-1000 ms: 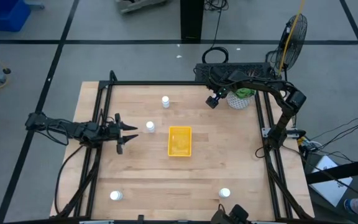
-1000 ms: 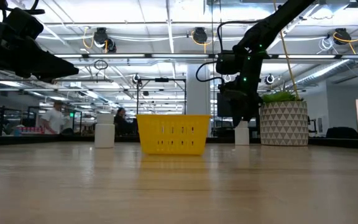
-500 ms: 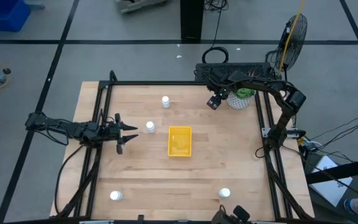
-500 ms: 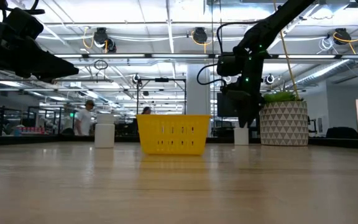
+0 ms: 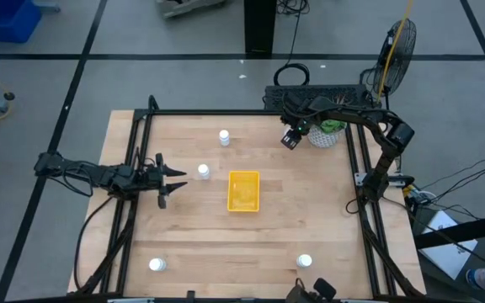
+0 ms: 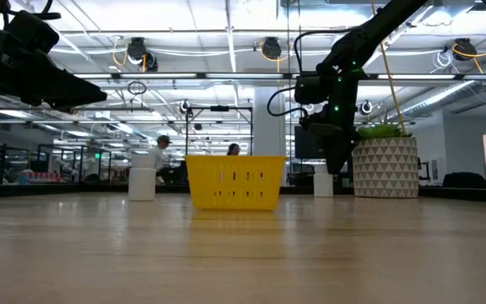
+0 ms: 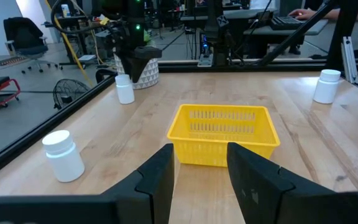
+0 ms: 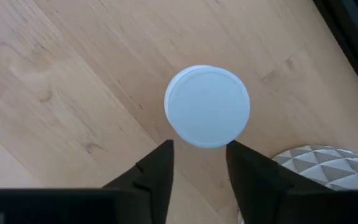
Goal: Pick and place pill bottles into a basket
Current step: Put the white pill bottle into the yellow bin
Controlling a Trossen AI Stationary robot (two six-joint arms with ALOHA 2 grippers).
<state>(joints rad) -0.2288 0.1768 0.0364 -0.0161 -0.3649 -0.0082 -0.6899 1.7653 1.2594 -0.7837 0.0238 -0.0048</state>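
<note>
My right gripper (image 5: 290,139) points down at the table's far right, next to the plant pot, and is part open with nothing between its fingers (image 8: 201,155). A white pill bottle (image 8: 207,106) stands upright on its base just past the fingertips, and it shows left of them in the low view (image 6: 321,180). More pill bottles stand on the table, one at far centre (image 5: 224,137), one left of the basket (image 5: 203,172) and two near the front edge. The yellow basket (image 5: 243,191) sits mid-table. My left gripper (image 5: 179,174) waits part open at the left side. My right gripper's parted fingertips (image 8: 163,152) stand at the edge of the bottle's cap (image 8: 197,140), coming from above. I cannot tell whether they touch it. The bottle is not between the fingers and stands on the table.
A white patterned pot with a green plant (image 5: 325,133) stands close behind the right gripper. Black frame rails (image 5: 356,160) run along the table's sides. Bare wood lies between the basket and the right gripper.
My right gripper has partly closed while staying in place above the bottle. The bottle has not been taken; it has slid a little toward the table's left and now stands beside the fingers, still upright.
</note>
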